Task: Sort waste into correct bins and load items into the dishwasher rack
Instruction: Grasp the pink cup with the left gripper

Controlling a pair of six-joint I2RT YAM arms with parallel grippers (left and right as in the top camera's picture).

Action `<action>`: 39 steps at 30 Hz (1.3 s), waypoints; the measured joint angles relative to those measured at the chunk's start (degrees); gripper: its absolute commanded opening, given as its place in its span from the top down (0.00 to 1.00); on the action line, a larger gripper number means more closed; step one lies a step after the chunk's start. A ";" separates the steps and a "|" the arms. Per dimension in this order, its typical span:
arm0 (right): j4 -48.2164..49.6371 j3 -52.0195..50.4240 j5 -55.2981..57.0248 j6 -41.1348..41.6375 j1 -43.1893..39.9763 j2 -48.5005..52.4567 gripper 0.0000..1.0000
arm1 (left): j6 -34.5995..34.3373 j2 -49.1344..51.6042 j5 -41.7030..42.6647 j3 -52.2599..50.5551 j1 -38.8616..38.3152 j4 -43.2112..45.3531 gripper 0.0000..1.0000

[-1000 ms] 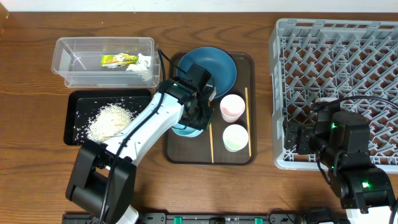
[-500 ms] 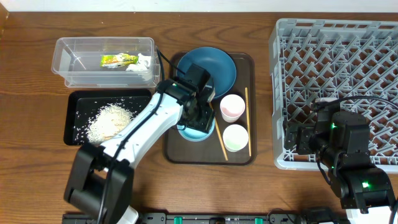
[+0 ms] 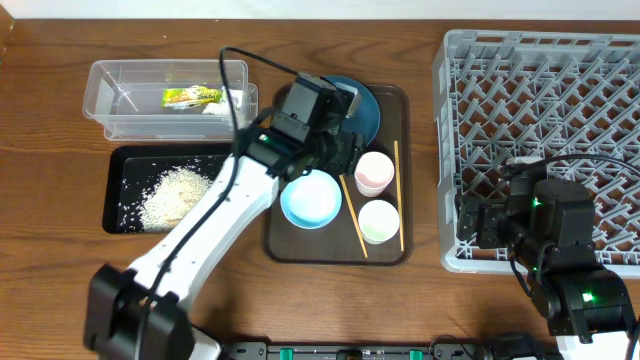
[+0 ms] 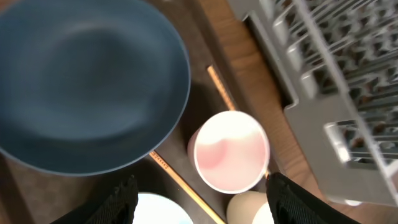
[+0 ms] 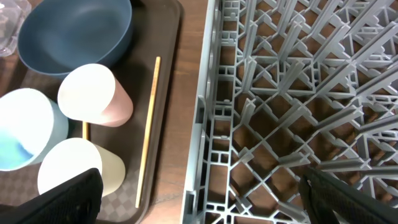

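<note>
The pink cup (image 4: 230,151) stands mouth-up on the brown serving tray (image 3: 390,255), just beside the dark-blue dish (image 4: 81,81) and the pale-green cup (image 3: 379,221). It looks light, rigid and smooth, so probably slippery; pinching one wall at the rim seems safest. The left arm (image 3: 225,215) hovers over it, jaws spread and empty; the right arm (image 3: 560,240) hangs at the dishwasher rack (image 5: 280,93), jaws likewise spread

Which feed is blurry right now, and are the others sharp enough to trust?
Left wrist view is smeared all over, the pink cup and dark-blue dish soft-edged; right wrist view is crisp on the rack; overhead is sharp.
</note>
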 measured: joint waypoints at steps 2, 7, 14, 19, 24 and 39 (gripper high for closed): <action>-0.02 0.00 0.00 0.00 0.00 0.00 0.01 | -0.48 2.16 0.00 0.00 0.00 -0.02 0.31; -0.02 0.00 0.02 0.00 0.00 0.02 0.01 | -2.71 7.19 0.07 0.00 0.00 -0.02 0.32; -0.02 0.00 0.00 -0.02 0.00 0.00 0.01 | -4.31 10.86 0.44 0.00 -0.59 0.00 0.43; -0.02 0.00 0.02 -0.09 0.00 0.00 0.01 | -4.76 12.92 0.59 0.00 -1.49 0.04 0.51; -0.02 0.00 0.00 -0.17 0.00 0.00 0.01 | -5.18 14.53 0.66 0.00 -2.25 0.09 0.63; -0.02 0.00 0.00 -0.17 0.00 0.00 0.01 | -5.11 14.45 1.07 0.00 -2.45 0.72 0.94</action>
